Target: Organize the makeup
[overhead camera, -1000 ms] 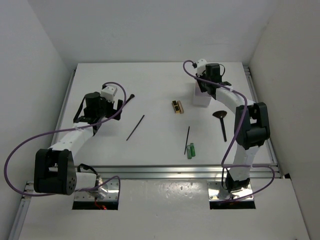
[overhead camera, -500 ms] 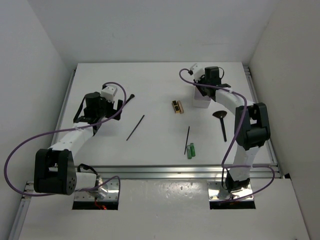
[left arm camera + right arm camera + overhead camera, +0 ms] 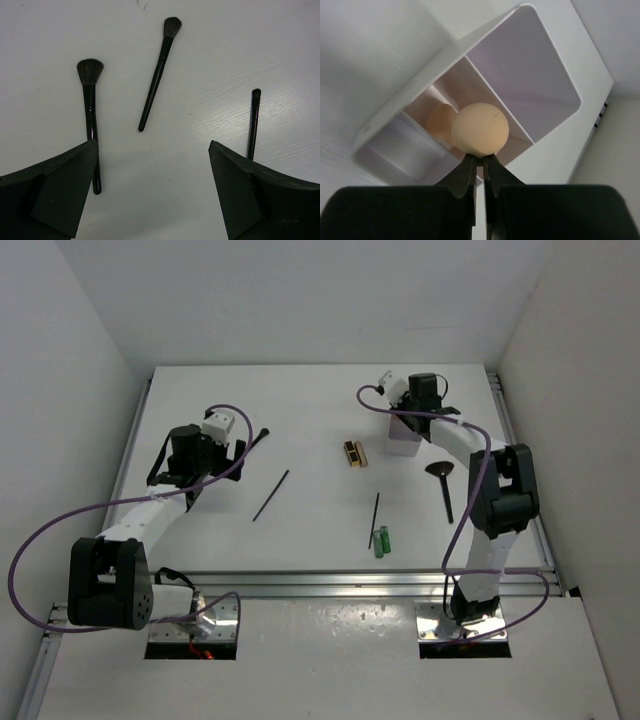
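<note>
1. The right hand (image 3: 480, 159) is pinching a tan sponge (image 3: 480, 128) by its lower end, jaws drawn almost together on it. It is holding the sponge over the middle compartment of the white box (image 3: 525, 70).
2. A second sponge (image 3: 439, 122) is lying in that same compartment, just behind the held one. I cannot tell whether the two are touching.
3. The left hand (image 3: 152, 145) is hanging open and empty above the bench (image 3: 300, 400), with its fingers spread wide.
4. Under the left hand are lying a left brush (image 3: 91, 117), a middle brush (image 3: 157, 77) and a stick (image 3: 253, 125), all apart from one another.
5. More makeup is lying loose on the bench: the case (image 3: 354, 453) near the box, a second stick (image 3: 375, 518) touching or just beside the tubes (image 3: 381, 540), and a third brush (image 3: 438, 471) near the box's front.
6. The step in hand looks to be stowing the sponge in the box. With so much lying loose, the task seems to be in its early part.
7. The next move is probably calling for the right hand to go down between the partitions and then part its jaws, so that the sponge is settling beside its twin rather than rolling off the rim.
8. The left hand seems well placed for closing on a brush handle.
</note>
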### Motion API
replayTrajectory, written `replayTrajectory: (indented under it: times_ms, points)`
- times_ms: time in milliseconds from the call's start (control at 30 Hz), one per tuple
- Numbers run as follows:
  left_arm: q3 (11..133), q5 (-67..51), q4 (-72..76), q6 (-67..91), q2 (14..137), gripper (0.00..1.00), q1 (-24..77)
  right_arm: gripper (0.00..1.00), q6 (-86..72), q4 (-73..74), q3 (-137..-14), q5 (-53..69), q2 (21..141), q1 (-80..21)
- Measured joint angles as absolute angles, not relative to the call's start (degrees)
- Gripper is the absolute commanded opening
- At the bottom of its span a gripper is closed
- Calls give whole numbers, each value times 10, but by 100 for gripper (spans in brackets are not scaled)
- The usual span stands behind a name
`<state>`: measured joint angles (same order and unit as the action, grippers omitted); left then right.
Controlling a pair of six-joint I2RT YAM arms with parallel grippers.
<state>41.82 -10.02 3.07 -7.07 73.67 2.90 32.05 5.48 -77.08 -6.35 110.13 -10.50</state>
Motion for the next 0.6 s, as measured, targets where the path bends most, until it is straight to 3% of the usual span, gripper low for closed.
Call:
replayTrajectory:
  times_ms: [167, 200, 300, 600]
  points:
    - [418, -101, 30, -71, 736, 99, 29, 30, 343, 43, -777, -101, 1126, -106]
    - [418, -101, 30, -71, 736, 99, 29, 45, 349, 40, -777, -107, 1130, -106]
    - [418, -101, 30, -71, 736, 99, 29, 54, 349, 22, -778, -119, 1129, -106]
    - [418, -101, 31, -75, 737, 99, 29, 53, 244, 48, -778, -128, 1109, -100]
